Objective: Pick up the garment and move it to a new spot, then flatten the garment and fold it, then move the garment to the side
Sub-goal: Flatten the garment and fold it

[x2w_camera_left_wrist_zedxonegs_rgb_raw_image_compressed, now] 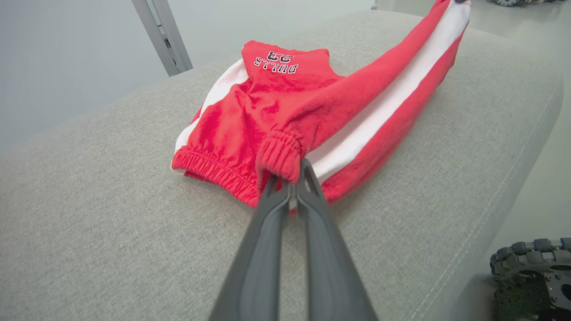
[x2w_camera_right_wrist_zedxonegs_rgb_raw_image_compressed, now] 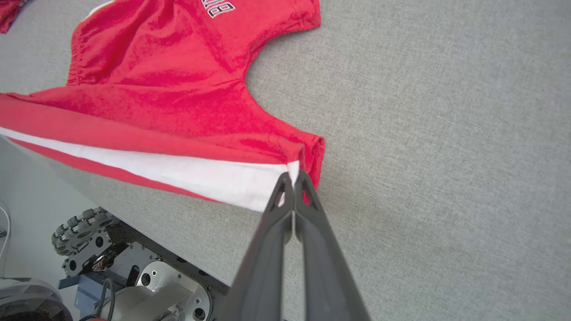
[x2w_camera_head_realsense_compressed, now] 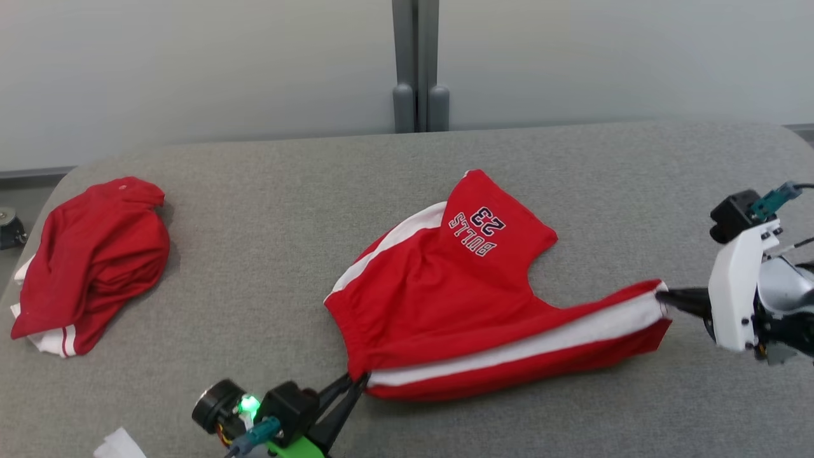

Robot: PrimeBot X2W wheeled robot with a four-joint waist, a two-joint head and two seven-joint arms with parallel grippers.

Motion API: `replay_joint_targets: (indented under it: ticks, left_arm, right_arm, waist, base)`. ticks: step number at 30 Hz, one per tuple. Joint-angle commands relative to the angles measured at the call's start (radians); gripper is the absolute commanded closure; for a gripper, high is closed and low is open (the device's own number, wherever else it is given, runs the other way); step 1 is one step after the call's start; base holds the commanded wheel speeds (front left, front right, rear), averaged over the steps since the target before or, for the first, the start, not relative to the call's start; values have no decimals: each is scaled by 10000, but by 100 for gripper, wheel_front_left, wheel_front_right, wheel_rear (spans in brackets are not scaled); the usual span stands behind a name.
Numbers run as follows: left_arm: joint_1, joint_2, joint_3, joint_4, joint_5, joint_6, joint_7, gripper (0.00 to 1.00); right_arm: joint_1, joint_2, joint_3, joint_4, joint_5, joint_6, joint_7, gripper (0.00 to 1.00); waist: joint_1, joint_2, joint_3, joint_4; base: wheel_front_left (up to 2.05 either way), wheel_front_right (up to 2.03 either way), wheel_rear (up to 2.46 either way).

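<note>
The red shorts [x2w_camera_head_realsense_compressed: 458, 299] lie mid-way across the grey worktop [x2w_camera_head_realsense_compressed: 254, 254], their near edge stretched between the left gripper [x2w_camera_head_realsense_compressed: 359, 380], pinching the waistband at near left, and the right gripper [x2w_camera_head_realsense_compressed: 661, 294], pinching the leg hem at right, well apart from a crumpled red garment [x2w_camera_head_realsense_compressed: 89, 267] at left.

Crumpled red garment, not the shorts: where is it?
Head view: the crumpled red garment lies far left on the grey upholstered surface, by its left edge, apart from the red white-striped Bulls shorts at centre.
</note>
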Motion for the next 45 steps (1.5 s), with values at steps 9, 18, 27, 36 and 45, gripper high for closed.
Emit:
replay_joint_targets:
  ticks: [9, 18, 27, 36, 45]
  left_arm:
    - [-1652, -928, 56, 877, 119, -104, -452, 100]
    - [-2976, -1830, 97, 1896, 249, -236, -939, 100]
    - [-3822, -2588, 407, 2758, 268, -271, -1187, 100]
    - [-4128, -3119, 712, 3444, 367, -371, -1201, 100]
    - [-4423, -3376, 736, 3992, 549, -497, -1194, 0]
  right_arm:
    - [-1727, 1075, -686, 1498, -370, -13, 288, 100]
    - [-3117, 1488, -804, 2502, -1078, -13, 449, 100]
    - [-4241, 1624, -724, 3334, -1889, -13, 35, 100]
    - [-4642, 1855, -386, 4191, -2343, -15, -720, 100]
    - [-4849, 2204, -66, 5027, -2584, -15, -1476, 0]
  waist:
    - [1, 0, 1317, 1367]
    - [1, 0, 2191, 2218]
    - [1, 0, 3089, 2774]
    - [1, 0, 3500, 3134]
    - [1, 0, 3606, 3166]
  base:
    - [0, 0, 0]
    - [0, 0, 0]
    - [0, 0, 0]
    - [0, 0, 0]
    - [0, 0, 0]
